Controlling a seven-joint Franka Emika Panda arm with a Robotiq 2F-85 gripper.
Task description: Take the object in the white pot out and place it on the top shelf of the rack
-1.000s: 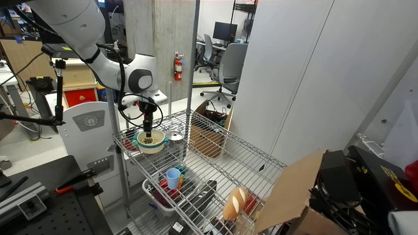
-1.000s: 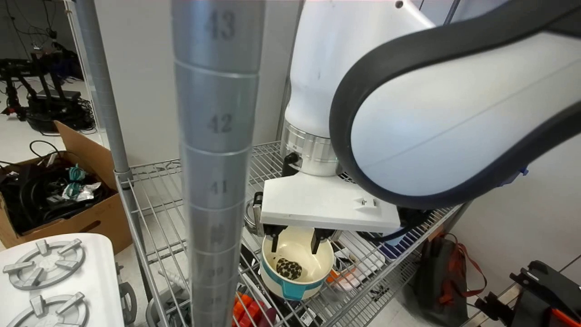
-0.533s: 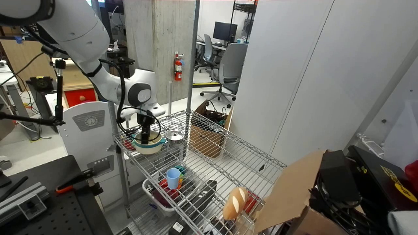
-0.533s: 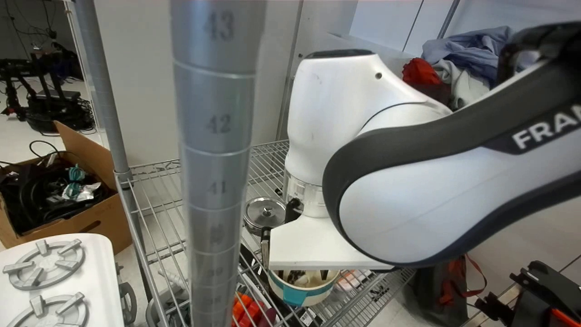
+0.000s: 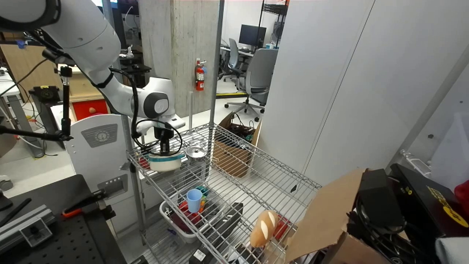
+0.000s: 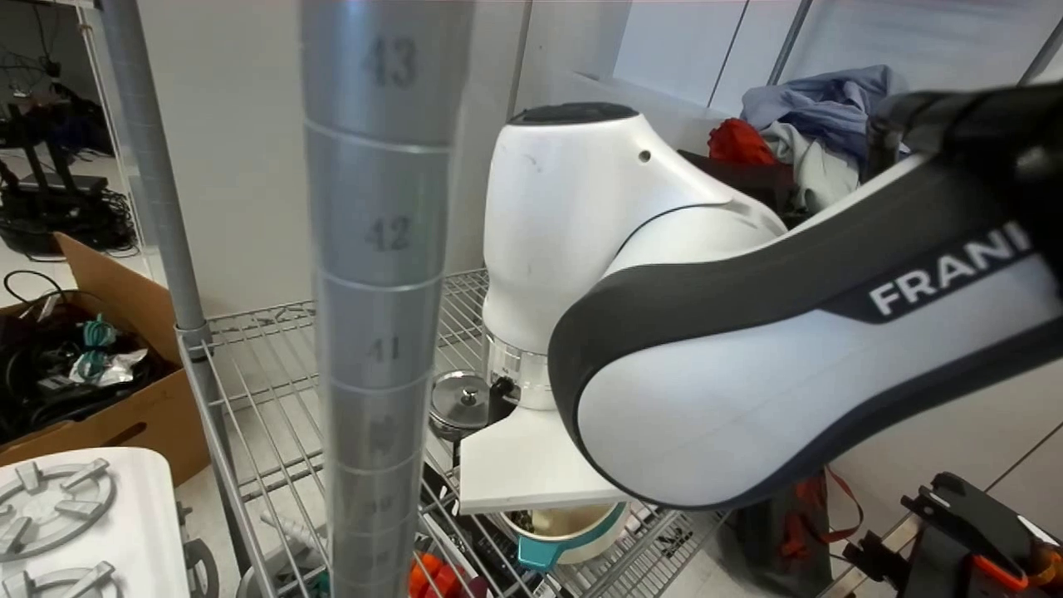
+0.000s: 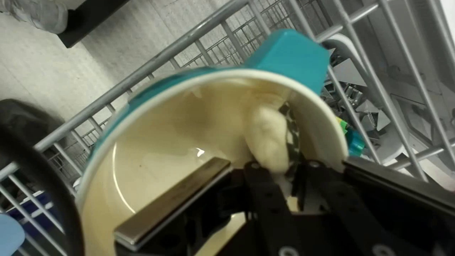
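Lowered since a second ago, the robot arm (image 5: 97,51) now has its pincer (image 7: 285,167) down at the white pot (image 5: 165,166), the tips hidden behind the rim in an exterior view. Half a second ago that view looked into the pot; now it shows mainly outer wall, the near rim higher and the mouth turned away.

The pot is at one end of the top shelf (image 5: 263,155) of the wire rack (image 5: 216,73), just beside a silver lidded pot (image 5: 196,152); whether its base lies flat on the wires is unclear.

In the wrist view, the object (image 7: 268,138) is inside the pot, close to its right-hand wall: a pale, blurred, elongated lump. Its long axis runs almost straight up and down that view, leaning slightly left at the top. The upper, rounded end points toward the wall below a teal handle (image 7: 291,57); the lower end shows between the pincer's black fingers (image 7: 261,185). A dark strip with pale marks follows its right side.

One finger stands on each side of that lower end, but whether they press on it cannot be made out.
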